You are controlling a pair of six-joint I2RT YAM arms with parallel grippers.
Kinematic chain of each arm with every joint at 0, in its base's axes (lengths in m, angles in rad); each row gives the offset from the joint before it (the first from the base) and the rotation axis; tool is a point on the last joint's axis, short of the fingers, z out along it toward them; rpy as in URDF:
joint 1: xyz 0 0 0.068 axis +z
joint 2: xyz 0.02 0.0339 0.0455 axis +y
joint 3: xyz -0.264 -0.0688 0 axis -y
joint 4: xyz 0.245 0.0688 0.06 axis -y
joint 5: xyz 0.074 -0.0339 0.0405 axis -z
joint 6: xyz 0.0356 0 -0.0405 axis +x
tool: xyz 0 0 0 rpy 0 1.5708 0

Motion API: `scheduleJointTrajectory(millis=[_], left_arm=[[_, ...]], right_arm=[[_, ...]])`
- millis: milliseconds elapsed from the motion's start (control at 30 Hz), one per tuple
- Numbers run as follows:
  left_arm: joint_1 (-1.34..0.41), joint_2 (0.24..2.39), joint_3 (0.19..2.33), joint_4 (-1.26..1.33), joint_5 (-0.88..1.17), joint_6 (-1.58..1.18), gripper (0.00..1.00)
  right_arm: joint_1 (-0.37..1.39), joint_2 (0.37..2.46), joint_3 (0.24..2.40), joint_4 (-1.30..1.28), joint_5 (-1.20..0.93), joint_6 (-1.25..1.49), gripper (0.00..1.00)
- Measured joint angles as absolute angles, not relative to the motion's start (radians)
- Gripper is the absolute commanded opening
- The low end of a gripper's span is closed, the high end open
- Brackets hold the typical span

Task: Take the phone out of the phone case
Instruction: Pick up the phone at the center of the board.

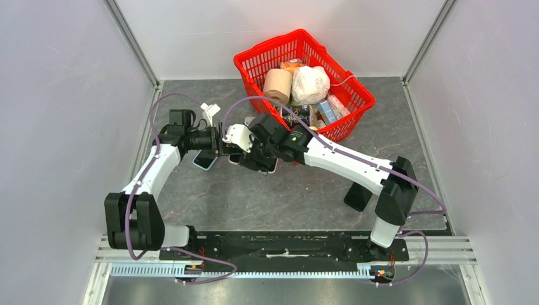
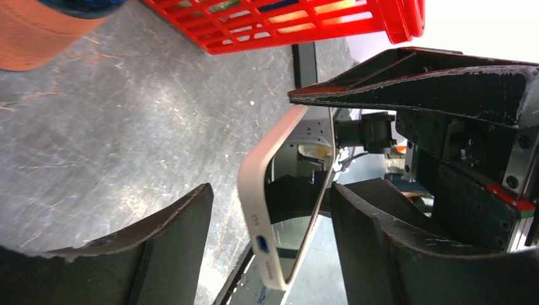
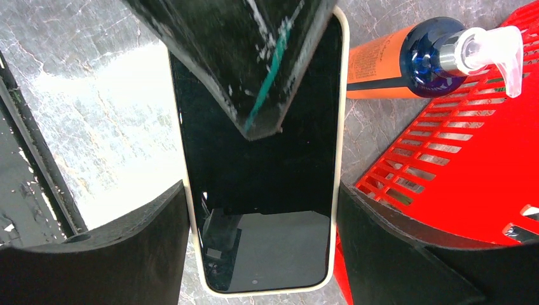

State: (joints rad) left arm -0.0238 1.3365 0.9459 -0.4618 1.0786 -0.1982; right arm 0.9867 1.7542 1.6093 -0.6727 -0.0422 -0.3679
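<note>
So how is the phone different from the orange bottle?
The phone is flat, with a black screen and a cream rim; the bottle is round and orange, with a blue neck and white pump. The phone sits gripped between the right fingers, with a left finger over its screen; the bottle lies on the table, untouched. Both are beside the red basket, outside it.
</note>
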Motion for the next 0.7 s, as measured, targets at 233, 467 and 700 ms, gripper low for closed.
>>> scheduleJointTrajectory(millis=[233, 467, 700], left_arm=[[-0.075, 1.391, 0.963, -0.462, 1.111, -0.232, 0.31], [-0.08, 1.414, 0.986, -0.459, 1.177, -0.287, 0.02], [-0.08, 1.414, 1.002, -0.495, 1.168, -0.262, 0.02]], right_arm=[[0.993, 1.754, 1.609, -0.675, -0.016, -0.378, 0.0], [1.002, 1.756, 1.609, -0.673, 0.03, -0.385, 0.1], [1.002, 1.756, 1.609, -0.673, 0.033, -0.381, 0.83]])
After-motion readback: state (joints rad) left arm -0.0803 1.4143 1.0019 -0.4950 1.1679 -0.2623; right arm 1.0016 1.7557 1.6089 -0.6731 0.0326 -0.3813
